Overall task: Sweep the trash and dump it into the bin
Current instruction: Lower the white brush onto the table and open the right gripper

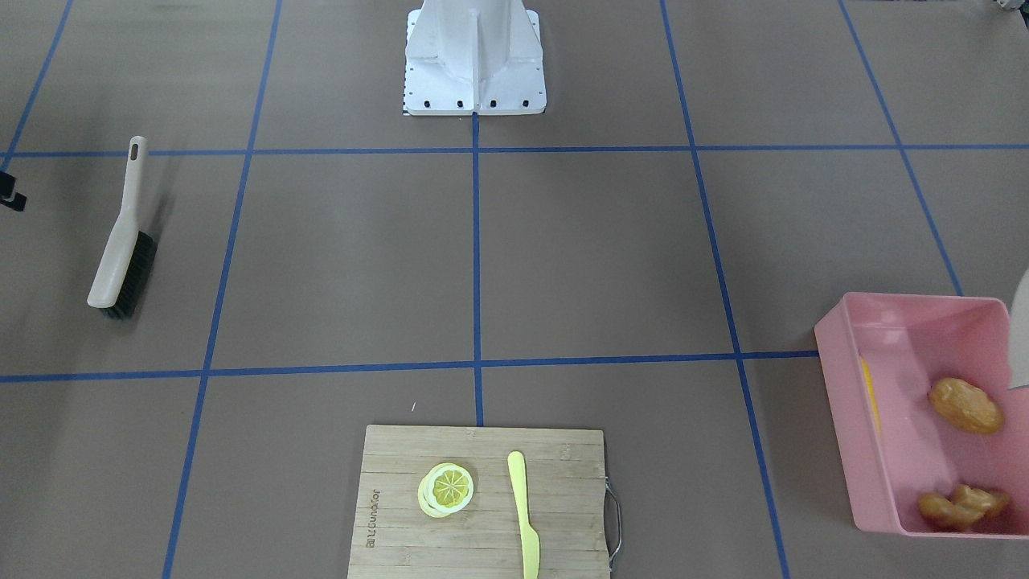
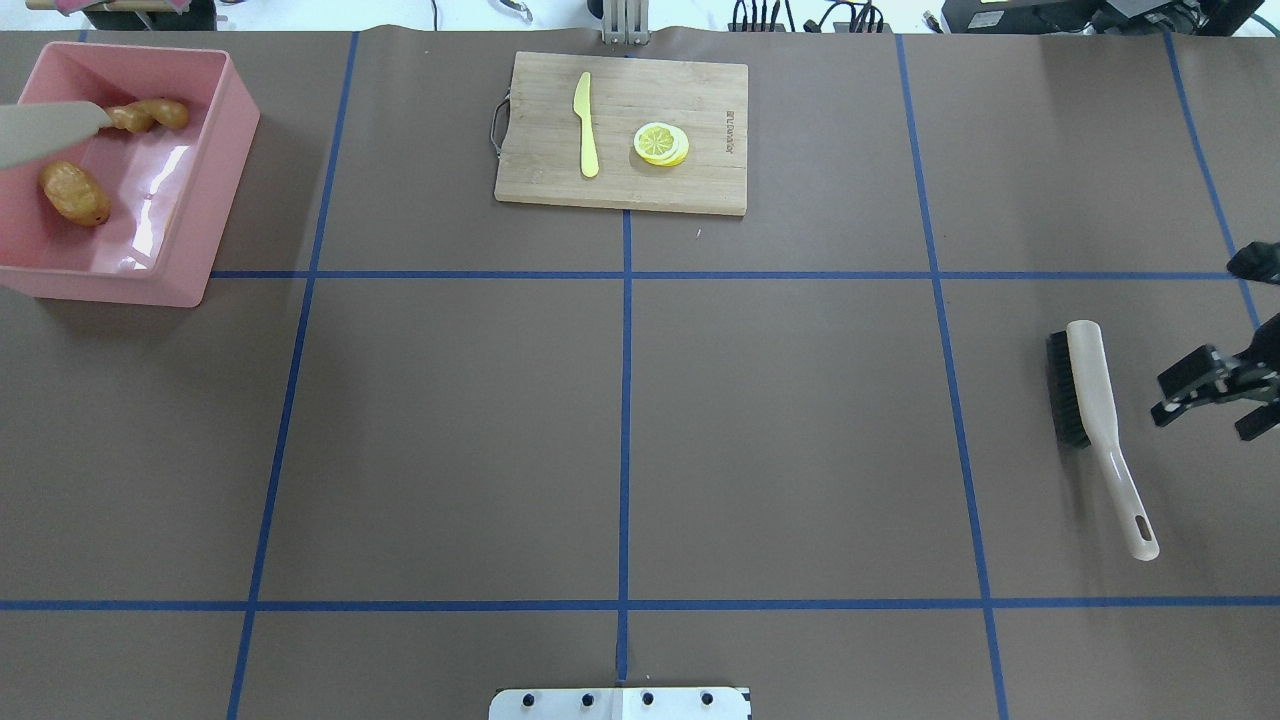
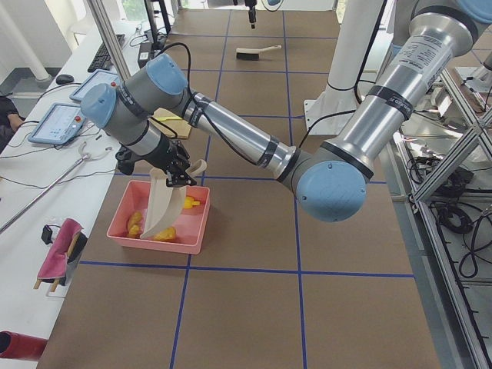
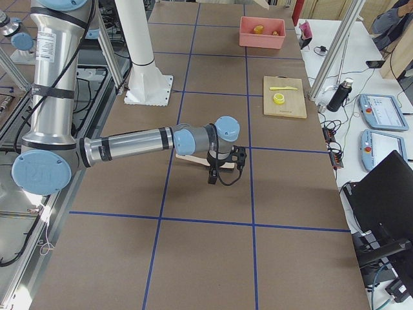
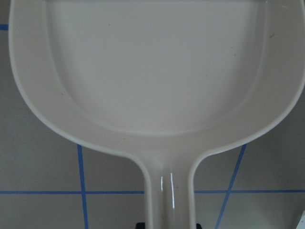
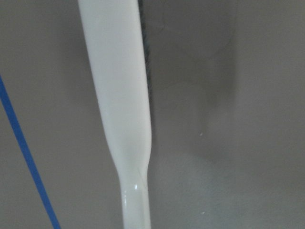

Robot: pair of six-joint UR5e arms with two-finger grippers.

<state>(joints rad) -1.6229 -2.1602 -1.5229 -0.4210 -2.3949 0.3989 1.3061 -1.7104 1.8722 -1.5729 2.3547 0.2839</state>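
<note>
Pink bin (image 2: 120,283), brown potato (image 2: 75,193), tan ginger root (image 2: 150,114), beige dustpan (image 5: 157,71), blue-gridded brown table (image 2: 780,440)

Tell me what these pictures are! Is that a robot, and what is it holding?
Yes, it is a robot with two arms at a table. Six cameras watch: one above, one facing it, one at each table end, one on each wrist. Its left gripper holds a beige dustpan tipped over the pink bin, where a toy potato, ginger root and corn cob lie. Its right gripper hovers open by a brush lying on the table. A cutting board holds a lemon slice and plastic knife.
</note>
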